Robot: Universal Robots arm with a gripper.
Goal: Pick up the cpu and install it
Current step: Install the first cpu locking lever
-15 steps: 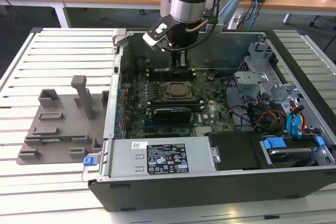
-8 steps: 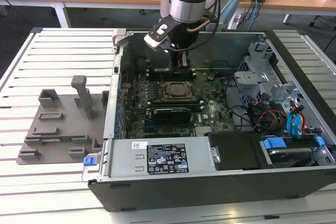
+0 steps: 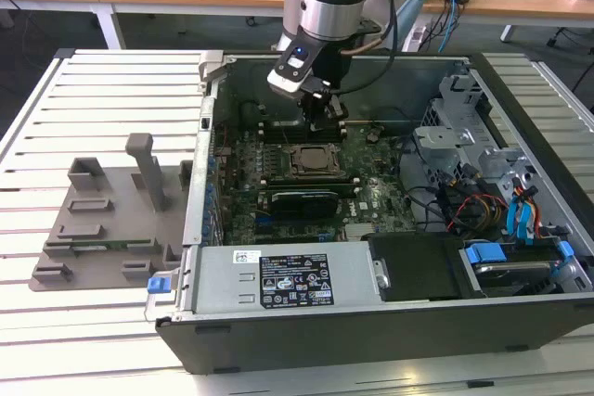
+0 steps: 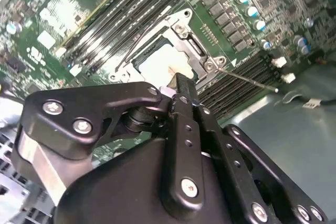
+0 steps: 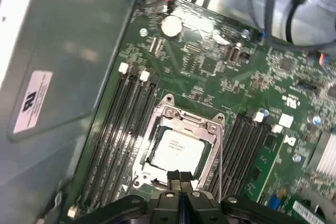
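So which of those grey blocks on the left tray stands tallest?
The upright post near the computer case; it rises well above the low grey blocks around it.

You get even, bright overhead light in the exterior view, with soft shadow inside the computer case [image 3: 520, 326]. In the first wrist view, glare washes the cpu [image 5: 178, 149] nearly white, and the case wall looks hazy. In the second wrist view, the gripper [image 4: 178, 83] looms dark and soft-edged.
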